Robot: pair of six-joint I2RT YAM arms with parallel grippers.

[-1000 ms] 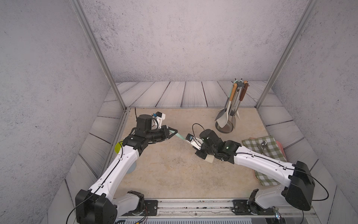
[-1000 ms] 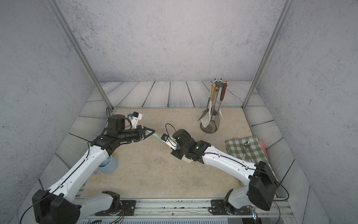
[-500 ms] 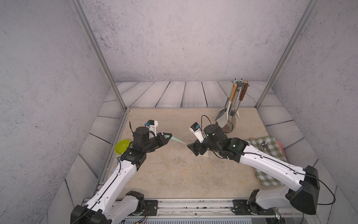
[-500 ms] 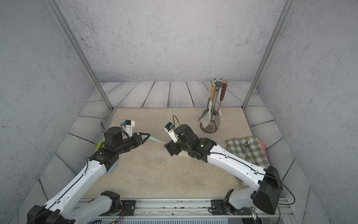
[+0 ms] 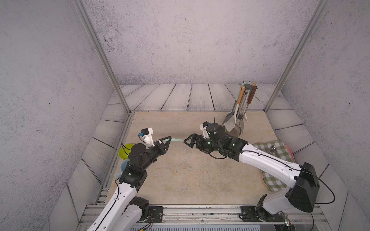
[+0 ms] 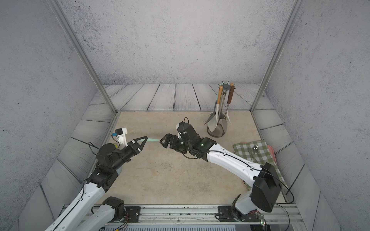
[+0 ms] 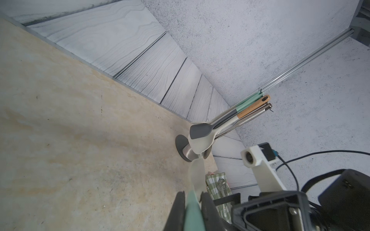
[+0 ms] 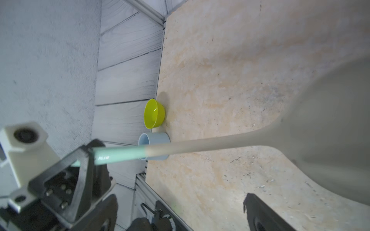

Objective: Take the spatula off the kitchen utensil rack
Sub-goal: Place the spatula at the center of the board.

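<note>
Left gripper (image 5: 167,140) clamps the spatula (image 5: 176,140) by its mint handle. Right gripper (image 5: 186,141) gapes at the blade end. Rack (image 5: 247,87) stands behind the right gripper, bowl (image 8: 154,114) and cup (image 8: 158,140) behind the left.

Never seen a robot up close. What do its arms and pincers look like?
Both the left arm and right arm have white tubular links, chunky black joints and loose black cables. The left end effector and right end effector have black triangular open-frame fingers, each beside a white camera mount.
</note>
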